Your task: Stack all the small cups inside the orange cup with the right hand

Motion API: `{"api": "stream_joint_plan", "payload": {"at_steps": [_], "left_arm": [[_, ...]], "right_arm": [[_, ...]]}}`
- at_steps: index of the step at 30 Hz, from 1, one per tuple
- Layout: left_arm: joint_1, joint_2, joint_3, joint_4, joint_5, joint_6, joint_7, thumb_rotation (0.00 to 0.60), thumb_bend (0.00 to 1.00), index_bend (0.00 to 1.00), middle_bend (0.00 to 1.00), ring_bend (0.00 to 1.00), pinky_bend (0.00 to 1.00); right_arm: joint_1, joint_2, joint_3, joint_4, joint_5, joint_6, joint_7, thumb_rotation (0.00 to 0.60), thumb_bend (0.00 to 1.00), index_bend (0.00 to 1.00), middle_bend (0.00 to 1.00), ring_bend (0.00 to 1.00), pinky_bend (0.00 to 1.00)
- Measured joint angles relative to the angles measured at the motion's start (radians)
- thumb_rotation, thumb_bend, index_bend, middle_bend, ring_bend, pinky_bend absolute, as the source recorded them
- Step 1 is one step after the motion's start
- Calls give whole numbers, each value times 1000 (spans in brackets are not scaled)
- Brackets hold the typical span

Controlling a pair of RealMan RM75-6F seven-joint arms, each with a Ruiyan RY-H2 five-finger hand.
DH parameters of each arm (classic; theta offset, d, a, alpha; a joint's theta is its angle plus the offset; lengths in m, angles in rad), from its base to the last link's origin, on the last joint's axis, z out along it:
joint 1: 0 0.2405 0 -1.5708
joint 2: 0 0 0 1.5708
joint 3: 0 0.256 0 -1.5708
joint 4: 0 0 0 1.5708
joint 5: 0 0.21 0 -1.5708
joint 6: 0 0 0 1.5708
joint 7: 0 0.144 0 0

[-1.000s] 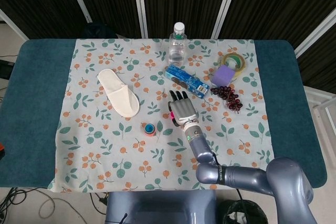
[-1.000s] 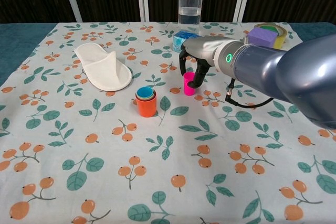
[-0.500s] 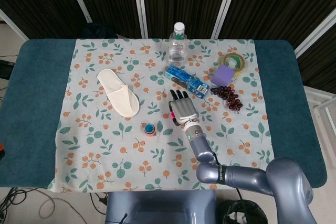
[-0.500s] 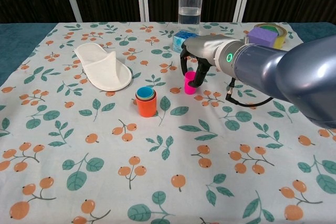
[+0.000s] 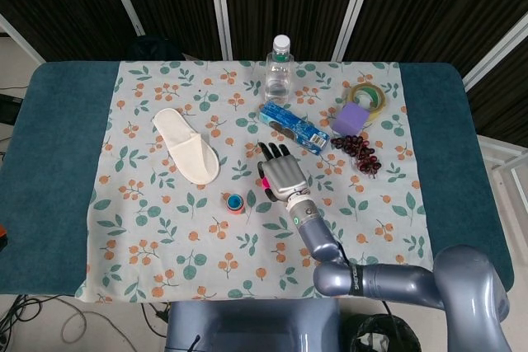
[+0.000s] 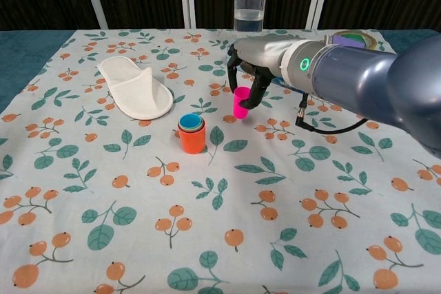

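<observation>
My right hand (image 6: 256,67) holds a small pink cup (image 6: 240,102) lifted just off the cloth, to the right of the orange cup (image 6: 192,138). The orange cup stands upright with smaller cups nested in it, a blue one showing on top (image 6: 191,123). From the head view the right hand (image 5: 282,174) covers most of the pink cup (image 5: 267,182), and the orange cup (image 5: 234,203) lies to its lower left. My left hand just shows at the left edge of the head view.
A white slipper (image 6: 136,87) lies left of the cups. A water bottle (image 6: 249,0), a blue packet (image 5: 294,124), a purple block (image 5: 352,119), a tape roll (image 5: 368,96) and dark grapes sit behind and to the right.
The right hand has closed on the pink cup, lifted it off the cloth and carried it a little left toward the orange cup.
</observation>
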Motion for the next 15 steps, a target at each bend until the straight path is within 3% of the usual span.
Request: {"api": "stream_joint_plan", "payload": {"at_steps": [8, 15], "left_arm": [[1, -1, 1, -3, 4, 4, 2, 600, 732, 133, 4, 0, 0], [1, 1, -1, -2, 3, 4, -4, 600, 732, 132, 4, 0, 0]], "right_arm": [[-9, 77, -12, -223, -60, 62, -28, 600, 417, 530, 0, 20, 112], [2, 76, -20, -297, -107, 113, -52, 600, 417, 530, 0, 20, 112]]}}
